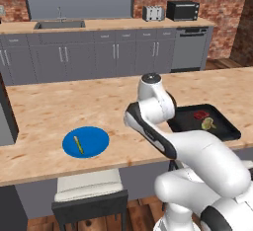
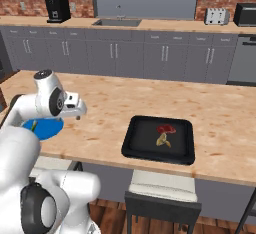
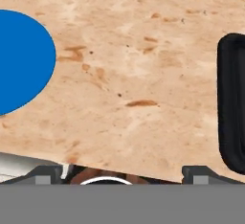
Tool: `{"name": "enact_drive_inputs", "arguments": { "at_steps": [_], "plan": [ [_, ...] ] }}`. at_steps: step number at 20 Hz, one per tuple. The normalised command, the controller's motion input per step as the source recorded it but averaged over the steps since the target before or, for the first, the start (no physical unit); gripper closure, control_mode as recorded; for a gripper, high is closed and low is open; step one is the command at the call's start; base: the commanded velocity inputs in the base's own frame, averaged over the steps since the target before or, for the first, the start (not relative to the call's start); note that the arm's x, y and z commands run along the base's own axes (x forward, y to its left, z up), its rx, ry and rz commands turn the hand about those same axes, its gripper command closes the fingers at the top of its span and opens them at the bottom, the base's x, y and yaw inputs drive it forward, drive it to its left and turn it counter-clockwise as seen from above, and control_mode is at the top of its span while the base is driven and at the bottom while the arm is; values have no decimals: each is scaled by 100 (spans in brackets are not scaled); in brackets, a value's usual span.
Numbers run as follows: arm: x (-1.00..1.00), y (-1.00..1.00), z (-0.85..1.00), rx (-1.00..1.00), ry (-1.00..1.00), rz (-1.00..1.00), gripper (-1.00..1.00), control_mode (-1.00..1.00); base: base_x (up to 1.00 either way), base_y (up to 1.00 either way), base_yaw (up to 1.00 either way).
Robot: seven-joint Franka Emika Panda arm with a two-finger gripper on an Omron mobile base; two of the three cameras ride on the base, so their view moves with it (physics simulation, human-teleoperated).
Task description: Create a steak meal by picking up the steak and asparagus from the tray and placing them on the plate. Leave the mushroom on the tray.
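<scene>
The yellow-green asparagus (image 1: 78,144) lies on the blue plate (image 1: 96,138) at the left of the wooden counter. On the black tray (image 1: 185,119) to the right sit the dark red steak (image 1: 200,114) and, just in front of it, the tan mushroom (image 1: 207,123). From the right base view the steak (image 2: 166,129) and mushroom (image 2: 162,140) lie together mid-tray (image 2: 142,138). My gripper (image 3: 123,175) hangs open and empty over bare counter, between the plate (image 3: 19,60) and the tray's rim (image 3: 232,103). Its fingertips (image 3: 48,173) stand wide apart.
The counter's near edge (image 1: 99,168) runs just below the plate, with a stool (image 1: 89,195) under it and another stool (image 2: 160,193) below the tray. A sink (image 1: 59,25), toaster (image 1: 153,13) and microwave (image 1: 183,10) line the far wall.
</scene>
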Motion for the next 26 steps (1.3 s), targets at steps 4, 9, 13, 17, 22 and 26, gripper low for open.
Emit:
{"name": "enact_drive_inputs", "arguments": {
  "at_steps": [4, 9, 13, 17, 22, 26],
  "plan": [
    [-3, -100, 20, 0, 0, -9, -100, -100, 0, 0, 0],
    [-3, -100, 28, 0, 0, -5, -100, -100, 0, 0, 0],
    [-4, -100, 22, 0, 0, -6, -100, -100, 0, 0, 0],
    [-9, -100, 11, 0, 0, -5, -100, -100, 0, 0, 0],
    [-2, -100, 3, 0, 0, -5, -100, -100, 0, 0, 0],
    [0, -90, 0, 0, 0, -3, -100, -100, 0, 0, 0]
  ]
}}
